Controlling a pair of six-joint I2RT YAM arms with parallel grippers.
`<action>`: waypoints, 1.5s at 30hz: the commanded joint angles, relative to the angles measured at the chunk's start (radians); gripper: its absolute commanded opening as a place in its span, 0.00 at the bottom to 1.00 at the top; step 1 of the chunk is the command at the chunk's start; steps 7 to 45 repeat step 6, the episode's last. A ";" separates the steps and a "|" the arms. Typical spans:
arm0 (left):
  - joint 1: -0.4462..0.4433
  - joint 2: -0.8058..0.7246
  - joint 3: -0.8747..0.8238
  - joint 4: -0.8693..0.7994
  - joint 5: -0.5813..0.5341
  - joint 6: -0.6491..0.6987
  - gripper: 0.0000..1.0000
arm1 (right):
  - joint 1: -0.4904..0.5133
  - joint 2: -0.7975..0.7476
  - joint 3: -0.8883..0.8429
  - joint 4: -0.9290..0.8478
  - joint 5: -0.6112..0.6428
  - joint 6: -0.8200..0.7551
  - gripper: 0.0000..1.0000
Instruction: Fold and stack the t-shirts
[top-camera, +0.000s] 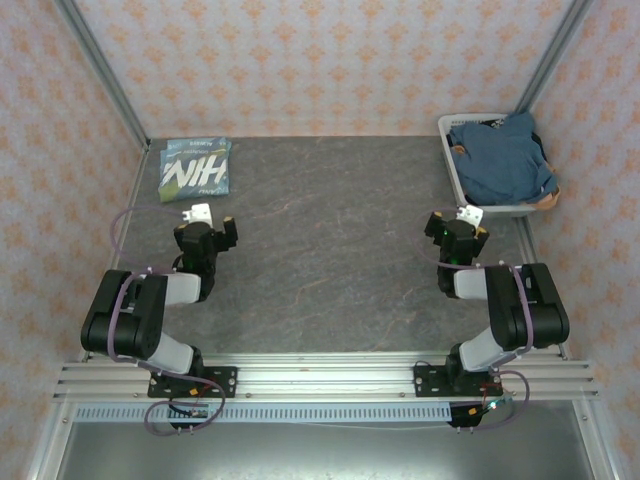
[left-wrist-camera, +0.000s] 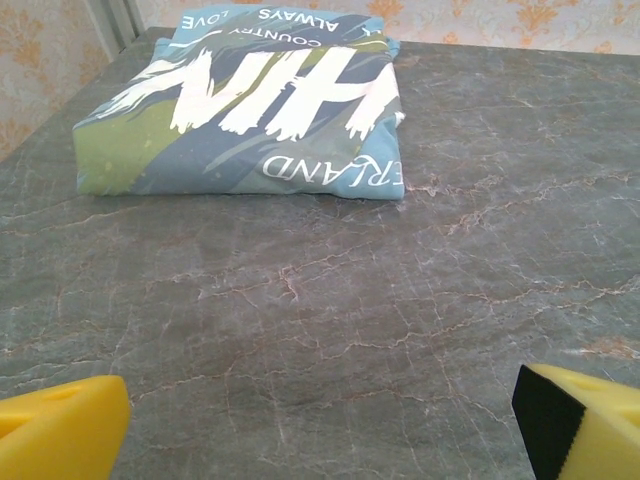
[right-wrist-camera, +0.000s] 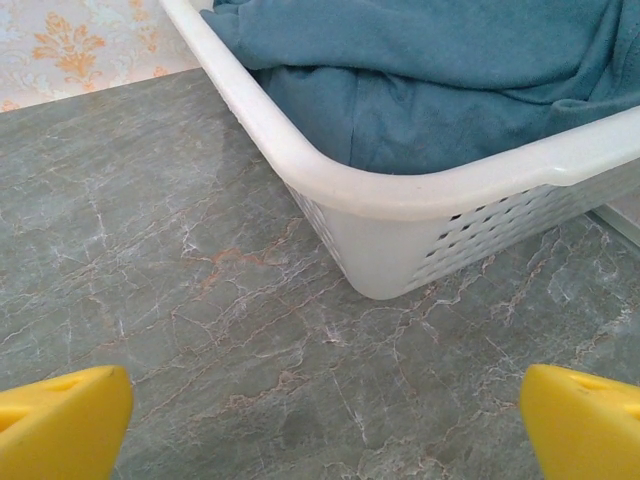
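1. Step in hand, as I judge it: one tee is done. The folded light-blue t-shirt (top-camera: 196, 167) with white block letters lies flat in the far-left corner of the counter (top-camera: 330, 270). The slate-blue t-shirts (top-camera: 505, 160) sit heaped in the white laundry basket (top-camera: 490, 211) at the far-right corner, so fetching the next one seems due.
2. The left fingers (left-wrist-camera: 60, 430) stand wide apart and hold nothing. They are near the folded tee's near edge but apart from it.
3. The right fingers (right-wrist-camera: 62, 420) are likewise spread wide and empty, just short of the basket's near corner.
4. The next move probably calls for the right arm to rise over the rim, dip in, pinch a fold of slate-blue cloth and draw it out toward the middle.
5. The counter's middle is bare, giving room to spread a shirt. The wallpapered walls (top-camera: 60, 150) hem both far corners, and the basket rim could snag trailing cloth.
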 joint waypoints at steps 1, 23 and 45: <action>-0.006 0.005 0.026 -0.013 -0.037 0.030 1.00 | 0.002 -0.002 0.002 -0.009 -0.006 -0.015 0.99; -0.007 0.005 0.028 -0.015 -0.038 0.030 1.00 | 0.002 -0.004 -0.001 -0.004 -0.007 -0.014 0.99; -0.007 0.005 0.028 -0.015 -0.038 0.030 1.00 | 0.002 -0.004 -0.001 -0.004 -0.007 -0.014 0.99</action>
